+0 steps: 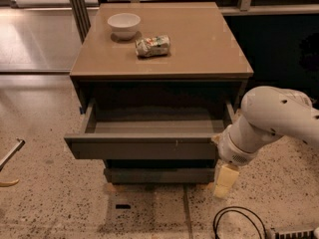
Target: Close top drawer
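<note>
1. Under the tabletop (199, 49), the top drawer (144, 147) is standing partly pulled out.
2. The gripper (225, 180) is hanging just beside the drawer front's right end, lower down; spread or pressed together, I cannot tell.

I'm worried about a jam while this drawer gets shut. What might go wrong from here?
The gripper sits low by the right end of the wide dark grey-brown top drawer, which is partly open; an off-centre push might skew it. A hard shove could jolt the small white bowl and crumpled packet on the tan tabletop.
</note>
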Robot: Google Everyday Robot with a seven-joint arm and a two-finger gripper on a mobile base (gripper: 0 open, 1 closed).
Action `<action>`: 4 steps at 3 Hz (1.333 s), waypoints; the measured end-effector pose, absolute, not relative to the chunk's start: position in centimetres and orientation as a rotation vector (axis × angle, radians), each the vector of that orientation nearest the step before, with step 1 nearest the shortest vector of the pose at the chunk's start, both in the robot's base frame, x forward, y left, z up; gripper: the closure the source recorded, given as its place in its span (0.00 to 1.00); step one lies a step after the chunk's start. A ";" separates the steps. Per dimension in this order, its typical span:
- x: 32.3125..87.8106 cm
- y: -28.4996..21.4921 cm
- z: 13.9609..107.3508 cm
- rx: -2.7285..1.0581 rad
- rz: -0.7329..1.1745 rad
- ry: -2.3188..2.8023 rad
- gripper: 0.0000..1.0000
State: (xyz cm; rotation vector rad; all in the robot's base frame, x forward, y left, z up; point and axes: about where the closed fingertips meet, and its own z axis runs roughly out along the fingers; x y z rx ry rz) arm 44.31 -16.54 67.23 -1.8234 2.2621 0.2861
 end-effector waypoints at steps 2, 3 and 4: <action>49.1 -16.4 66.4 -1.793 0.287 2.265 0.19; 51.4 -16.9 66.4 -1.768 0.253 2.284 0.42; 54.3 -16.8 67.0 -1.753 0.203 2.290 0.65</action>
